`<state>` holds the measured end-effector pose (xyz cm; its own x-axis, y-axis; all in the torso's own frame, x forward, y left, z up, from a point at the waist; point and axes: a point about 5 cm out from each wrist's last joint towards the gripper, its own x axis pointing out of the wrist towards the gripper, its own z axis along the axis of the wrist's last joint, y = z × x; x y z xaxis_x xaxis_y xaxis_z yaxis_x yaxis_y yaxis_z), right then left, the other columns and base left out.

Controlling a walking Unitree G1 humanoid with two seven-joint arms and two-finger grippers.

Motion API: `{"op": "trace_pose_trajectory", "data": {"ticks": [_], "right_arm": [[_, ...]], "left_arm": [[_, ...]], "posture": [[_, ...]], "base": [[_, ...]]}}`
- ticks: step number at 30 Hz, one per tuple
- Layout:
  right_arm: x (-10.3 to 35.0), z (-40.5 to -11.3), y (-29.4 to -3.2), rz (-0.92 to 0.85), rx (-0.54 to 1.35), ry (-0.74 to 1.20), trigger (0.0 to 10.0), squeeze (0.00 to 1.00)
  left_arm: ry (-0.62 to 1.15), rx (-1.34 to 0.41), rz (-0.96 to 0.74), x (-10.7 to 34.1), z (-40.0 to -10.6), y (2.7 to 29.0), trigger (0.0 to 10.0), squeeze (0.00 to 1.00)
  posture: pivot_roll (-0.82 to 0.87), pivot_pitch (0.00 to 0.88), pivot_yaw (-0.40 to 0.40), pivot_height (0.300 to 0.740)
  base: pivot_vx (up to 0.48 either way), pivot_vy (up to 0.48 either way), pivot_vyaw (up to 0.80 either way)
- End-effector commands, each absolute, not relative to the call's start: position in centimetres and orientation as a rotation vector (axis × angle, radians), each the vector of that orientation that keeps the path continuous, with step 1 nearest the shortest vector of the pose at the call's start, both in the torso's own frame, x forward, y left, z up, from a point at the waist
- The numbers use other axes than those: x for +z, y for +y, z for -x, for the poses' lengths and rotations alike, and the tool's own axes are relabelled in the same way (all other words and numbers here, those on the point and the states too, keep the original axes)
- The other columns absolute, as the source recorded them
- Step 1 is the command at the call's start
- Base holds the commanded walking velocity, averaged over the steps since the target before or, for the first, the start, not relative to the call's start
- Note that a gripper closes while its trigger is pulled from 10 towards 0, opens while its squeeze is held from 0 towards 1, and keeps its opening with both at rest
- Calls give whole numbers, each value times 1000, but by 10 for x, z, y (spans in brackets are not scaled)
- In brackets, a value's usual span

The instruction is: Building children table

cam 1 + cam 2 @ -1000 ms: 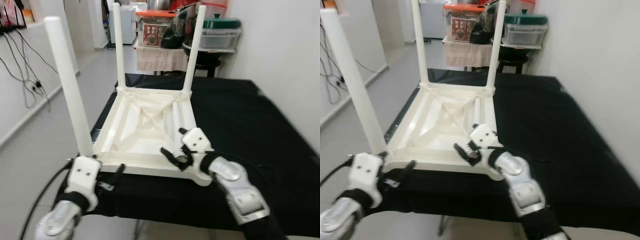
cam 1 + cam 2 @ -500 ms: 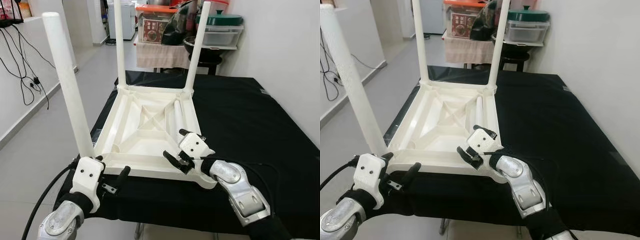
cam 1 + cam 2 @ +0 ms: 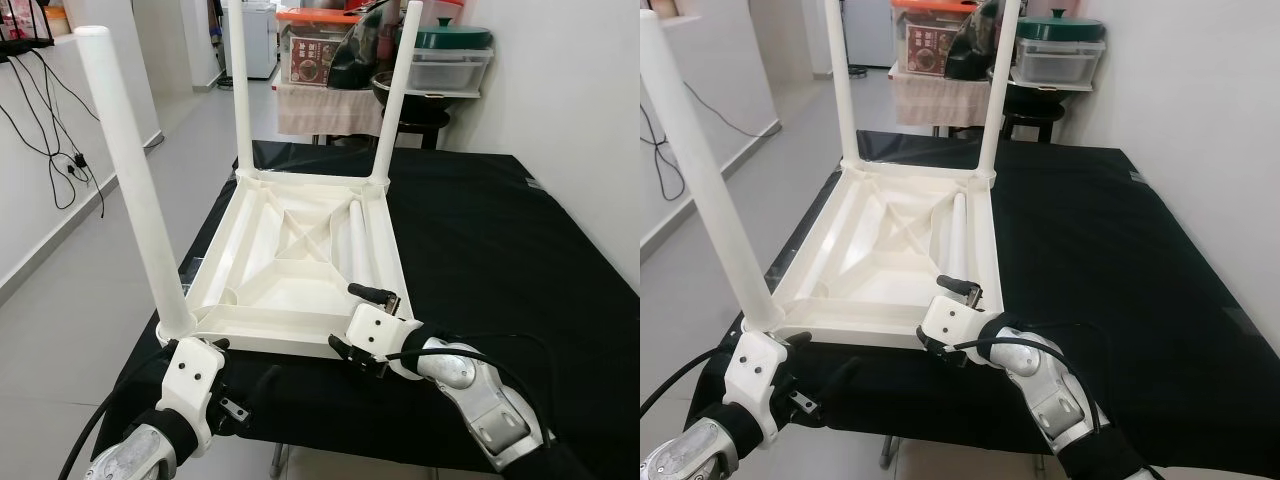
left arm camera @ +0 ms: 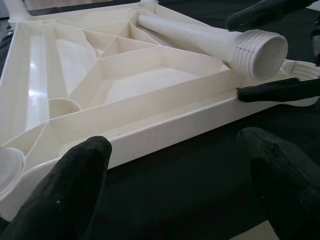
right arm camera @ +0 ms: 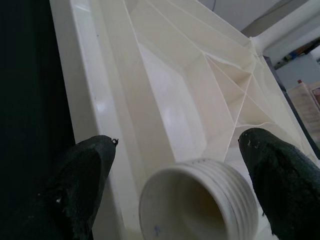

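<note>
Left eye view: worktop (image 3: 480,230), covered in black cloth, carries the work.

Children's table (image 3: 290,265), white plastic, lies upside down on the left half of the worktop, ribbed underside up, its near edge just short of the worktop's front edge. 3 legs stand upright in corner sockets: near-left leg (image 3: 130,170), far-left leg (image 3: 240,90), far-right leg (image 3: 392,95). The near-right corner socket has no leg in it.

Loose leg (image 3: 358,240), white, lies inside the upturned frame along its right side, threaded end toward the robot. The left wrist view shows that ridged, hollow end (image 4: 260,50) resting on the inner ribs near the front rail.

Right hand (image 3: 368,325) sits at the near-right corner of the children's table. Its fingers are spread wide, 1 either side of the loose leg's threaded end, as the right wrist view shows (image 5: 197,200); touching the leg or not, cannot tell. 1 finger (image 3: 370,293) lies above the frame.

Left hand (image 3: 245,400) is held above the worktop's front-left edge, just beside the near-left leg's base. Its fingers (image 4: 70,185) are spread wide, holding nothing, pointed at the front rail of the children's table.

Background: storage shelf with boxes (image 3: 330,55) and a lidded pot (image 3: 455,40) beyond the worktop; cables (image 3: 50,150) on the left wall.
</note>
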<state>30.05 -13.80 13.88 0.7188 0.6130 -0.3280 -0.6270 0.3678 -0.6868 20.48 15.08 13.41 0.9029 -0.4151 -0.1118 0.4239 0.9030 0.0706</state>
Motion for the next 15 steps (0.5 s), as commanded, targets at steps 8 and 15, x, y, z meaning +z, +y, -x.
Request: {"op": "trace_pose_trajectory", "data": {"ticks": [8, 15], "right_arm": [[159, -307, -172, 923, 747, 24, 10000, 0], [165, -307, -186, 965, 710, 46, 10000, 0]], "left_arm": [[118, -451, -104, 133, -202, 153, 10000, 0], [118, -451, -101, 134, -202, 153, 10000, 0]], "posture": [[75, 0, -32, 740], [71, 0, -31, 740]], "base": [[0, 0, 0], [0, 0, 0]]}}
